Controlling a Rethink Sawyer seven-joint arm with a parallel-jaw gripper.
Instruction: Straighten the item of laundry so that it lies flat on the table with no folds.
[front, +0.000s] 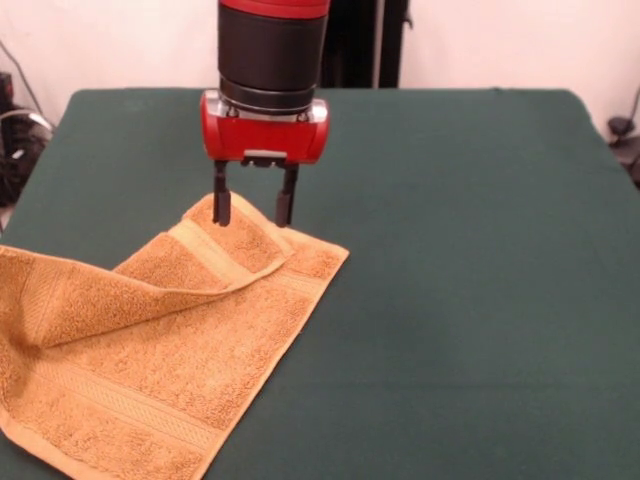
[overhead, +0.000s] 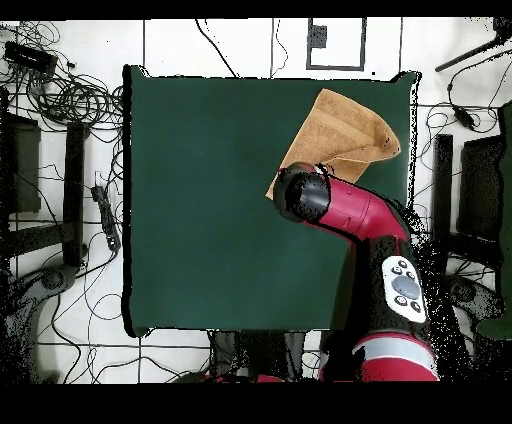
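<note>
The item of laundry (front: 170, 350), a golden-orange terry towel with paler woven bands, lies on the dark green table (front: 460, 260) at the front left in the front view. One side is folded over the rest, making a raised flap with a crease. My gripper (front: 253, 208) hangs open just above the towel's far corner, its two black fingers apart with the corner's tip between and below them. From overhead, the towel (overhead: 340, 125) sits near the table's (overhead: 210, 200) top right edge, and the arm hides the gripper and the towel's nearest corner.
In the overhead view, cables and dark equipment (overhead: 60, 90) lie on the floor left of the table, and stands (overhead: 470, 190) are on the right. The towel reaches the table's front left edge in the front view.
</note>
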